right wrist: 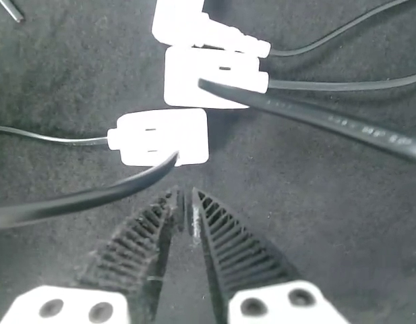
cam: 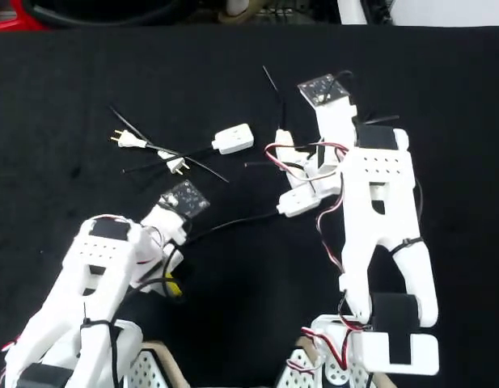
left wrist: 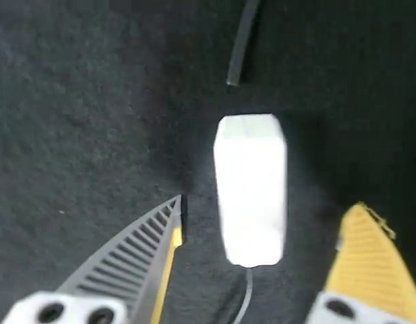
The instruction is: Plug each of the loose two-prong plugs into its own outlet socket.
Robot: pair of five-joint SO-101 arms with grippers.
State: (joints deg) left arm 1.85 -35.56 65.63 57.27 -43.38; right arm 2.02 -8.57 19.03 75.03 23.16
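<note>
Two loose two-prong plugs (cam: 129,141) (cam: 178,166) lie at the table's left on thin black cords. One white socket (cam: 233,139) rests beside them, and another (cam: 298,202) lies beside the right arm. In the left wrist view my left gripper (left wrist: 268,206) is open, its grey finger (left wrist: 147,250) and yellow finger (left wrist: 366,263) on either side of a white socket block (left wrist: 251,189) without touching it. My right gripper (right wrist: 187,196) is shut and holds nothing, just short of a two-slot socket (right wrist: 160,137). Beyond that lie a second socket (right wrist: 211,77) and a white plug body (right wrist: 208,27).
Black cords (cam: 176,153) cross among the plugs. Two thicker black cables (right wrist: 309,115) (right wrist: 79,199) pass over the sockets close to the right fingers. Red and white arm wires (cam: 302,158) hang by the right wrist. The whole surface is black cloth (cam: 71,81).
</note>
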